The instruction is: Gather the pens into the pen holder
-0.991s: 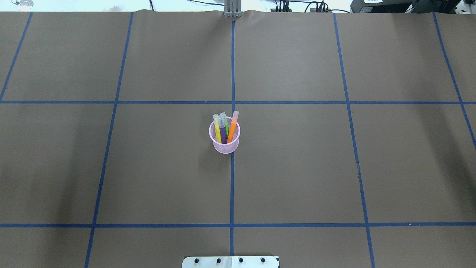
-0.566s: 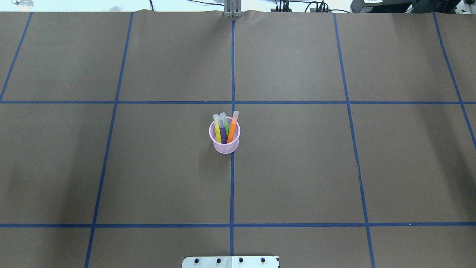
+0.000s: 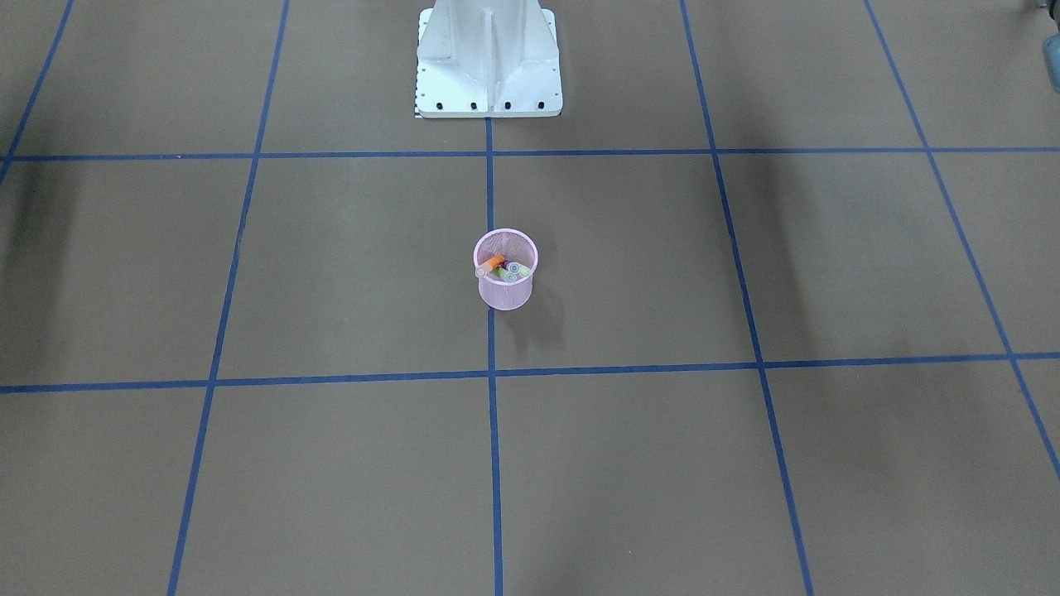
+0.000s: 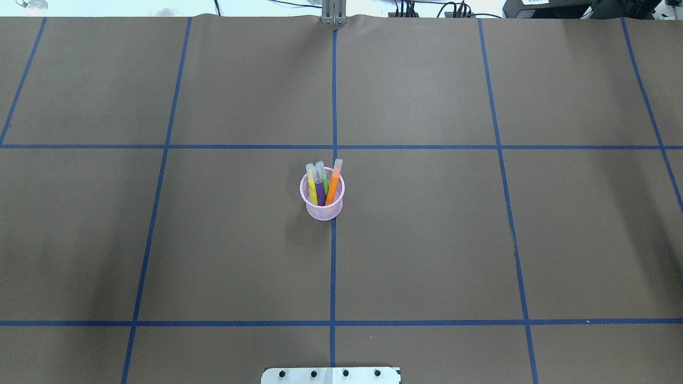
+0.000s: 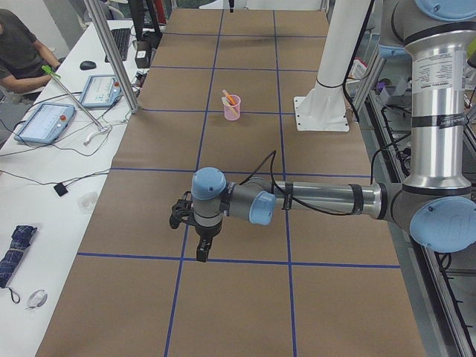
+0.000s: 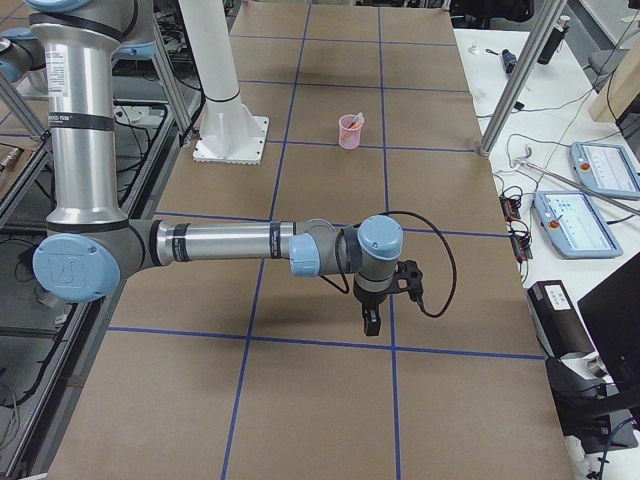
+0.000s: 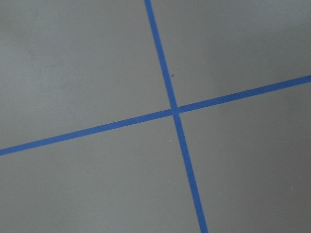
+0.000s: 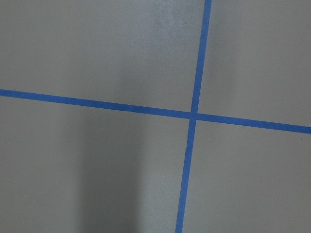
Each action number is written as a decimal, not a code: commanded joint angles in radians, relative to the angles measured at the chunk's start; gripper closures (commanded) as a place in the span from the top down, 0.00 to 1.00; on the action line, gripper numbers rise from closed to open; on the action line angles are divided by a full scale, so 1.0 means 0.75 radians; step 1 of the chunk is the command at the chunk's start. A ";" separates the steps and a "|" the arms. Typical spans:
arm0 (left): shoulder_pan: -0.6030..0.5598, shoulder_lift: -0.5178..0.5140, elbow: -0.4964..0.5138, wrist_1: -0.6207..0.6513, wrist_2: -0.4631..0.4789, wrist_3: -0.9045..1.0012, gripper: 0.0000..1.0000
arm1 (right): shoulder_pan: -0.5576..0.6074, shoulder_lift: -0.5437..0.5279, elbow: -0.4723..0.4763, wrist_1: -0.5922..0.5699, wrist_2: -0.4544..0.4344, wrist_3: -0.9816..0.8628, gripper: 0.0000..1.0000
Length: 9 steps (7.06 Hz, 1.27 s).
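The pink wire-mesh pen holder (image 4: 322,212) stands upright at the table's middle, beside the centre blue tape line. In it stand the yellow pen (image 4: 312,189), the purple pen (image 4: 319,191), the green pen (image 4: 324,178) and the orange pen (image 4: 334,184), caps up. The holder also shows in the front view (image 3: 505,294). My left gripper (image 5: 201,253) shows only in the left side view, far from the holder; I cannot tell if it is open. My right gripper (image 6: 370,325) shows in the right side view and at the top edge of the left side view, likewise far away, state unclear. Both wrist views show only bare table.
The brown table cover (image 4: 427,240) carries a grid of blue tape lines. The robot's white base (image 3: 489,58) stands at the near edge. Side benches hold teach pendants (image 5: 44,123) and cables; a person (image 5: 18,52) sits at the left bench.
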 commanded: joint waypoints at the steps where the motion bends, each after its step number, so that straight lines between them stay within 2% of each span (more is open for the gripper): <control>1: -0.001 -0.019 -0.024 0.201 -0.003 0.003 1.00 | 0.000 -0.003 -0.006 0.001 -0.037 -0.001 1.00; 3: 0.001 -0.064 0.053 0.199 -0.019 0.004 1.00 | 0.002 -0.023 -0.006 -0.001 -0.043 -0.003 1.00; 5: 0.001 -0.078 0.154 0.075 -0.024 0.005 1.00 | 0.000 -0.021 -0.007 -0.003 -0.037 0.001 1.00; 7: -0.005 -0.074 0.158 0.035 -0.156 0.013 1.00 | 0.000 -0.017 -0.013 -0.005 -0.033 0.001 1.00; 9: -0.003 -0.100 0.170 0.035 -0.167 0.013 1.00 | 0.000 -0.007 -0.023 -0.005 -0.025 0.001 1.00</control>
